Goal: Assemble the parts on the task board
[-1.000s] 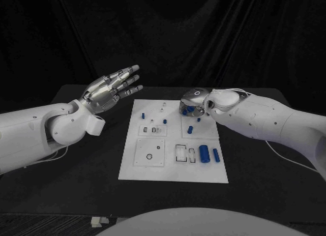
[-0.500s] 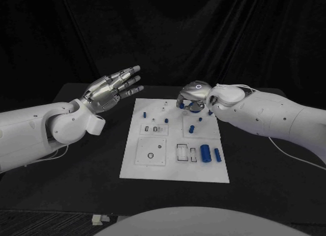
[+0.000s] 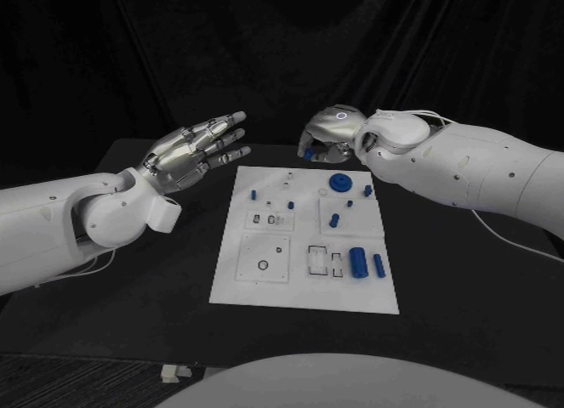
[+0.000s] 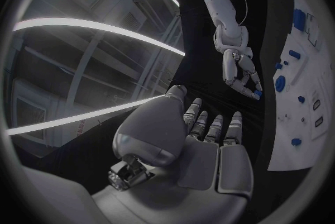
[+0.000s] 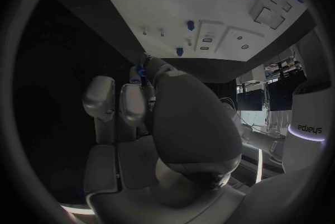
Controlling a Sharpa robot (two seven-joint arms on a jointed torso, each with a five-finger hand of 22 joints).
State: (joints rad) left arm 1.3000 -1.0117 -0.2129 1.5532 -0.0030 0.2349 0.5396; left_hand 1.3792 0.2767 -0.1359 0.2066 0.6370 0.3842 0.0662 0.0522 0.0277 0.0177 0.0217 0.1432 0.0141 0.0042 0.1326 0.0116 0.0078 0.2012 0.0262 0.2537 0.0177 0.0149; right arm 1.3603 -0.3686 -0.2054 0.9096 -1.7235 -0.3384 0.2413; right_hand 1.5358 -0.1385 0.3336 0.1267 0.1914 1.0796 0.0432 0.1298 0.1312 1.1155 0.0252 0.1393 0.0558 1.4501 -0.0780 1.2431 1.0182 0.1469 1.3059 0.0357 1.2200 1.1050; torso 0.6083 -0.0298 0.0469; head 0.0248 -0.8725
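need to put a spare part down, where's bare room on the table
Bare black table lies in front of the board, and right of the board below the right arm. The board's far half, round the gear, is crowded; the right hand hangs past it.

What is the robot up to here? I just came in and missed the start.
It is assembling small blue parts on the white task board. The right hand, raised over the board's far edge, pinches a small blue part in its fingers. The left hand hovers to the board's left side, fingers spread, holding nothing. A blue gear and several other blue pieces lie on the board.
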